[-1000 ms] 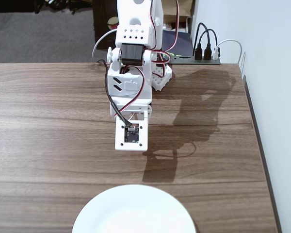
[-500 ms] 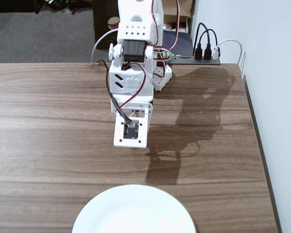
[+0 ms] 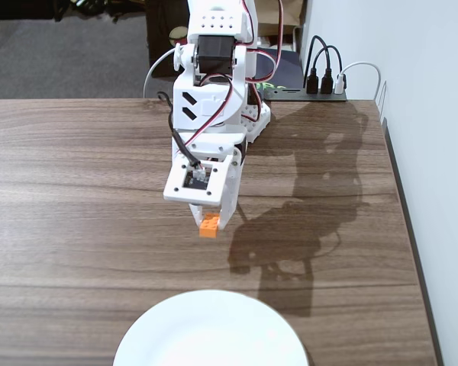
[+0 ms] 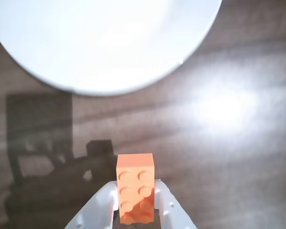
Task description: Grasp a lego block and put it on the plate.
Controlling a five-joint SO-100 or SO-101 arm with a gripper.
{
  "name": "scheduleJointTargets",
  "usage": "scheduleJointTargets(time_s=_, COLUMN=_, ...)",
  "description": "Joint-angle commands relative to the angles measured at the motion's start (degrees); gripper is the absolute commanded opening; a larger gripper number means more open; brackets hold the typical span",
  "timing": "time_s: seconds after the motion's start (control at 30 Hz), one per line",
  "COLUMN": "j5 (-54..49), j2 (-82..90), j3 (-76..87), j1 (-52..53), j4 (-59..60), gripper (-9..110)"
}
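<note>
My white gripper (image 3: 209, 222) is shut on the orange lego block (image 3: 209, 226) and holds it above the wooden table, short of the plate. In the wrist view the block (image 4: 136, 187) sits upright between the two white fingers (image 4: 99, 210), studs toward the camera, its far end sticking out past the fingertips; the gripper (image 4: 136, 200) enters from the bottom edge. The white round plate (image 3: 211, 334) lies at the front edge of the table in the fixed view, and fills the top of the wrist view (image 4: 105, 43), ahead of the block.
The arm's base (image 3: 237, 114) stands at the table's back. A black USB hub with cables (image 3: 320, 85) sits at the back right. A white wall (image 3: 435, 152) runs along the table's right edge. The arm's shadow falls right of the gripper.
</note>
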Motion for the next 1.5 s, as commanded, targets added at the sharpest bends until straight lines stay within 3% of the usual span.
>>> scheduleJointTargets(time_s=0.0, j5=0.9, j2=2.2, j3=-2.9, j1=-0.3, j4=-4.5, gripper=4)
scheduleJointTargets(time_s=0.53, j5=3.3, j2=-10.7, j3=-9.8, j1=1.5, j4=-23.3, gripper=4)
scheduleJointTargets(time_s=1.13, j5=10.2, j2=-40.5, j3=-36.3, j1=0.9, j4=-20.4, gripper=4)
scheduleJointTargets(time_s=1.47, j5=14.2, j2=-47.5, j3=-43.7, j1=-1.0, j4=-15.6, gripper=4)
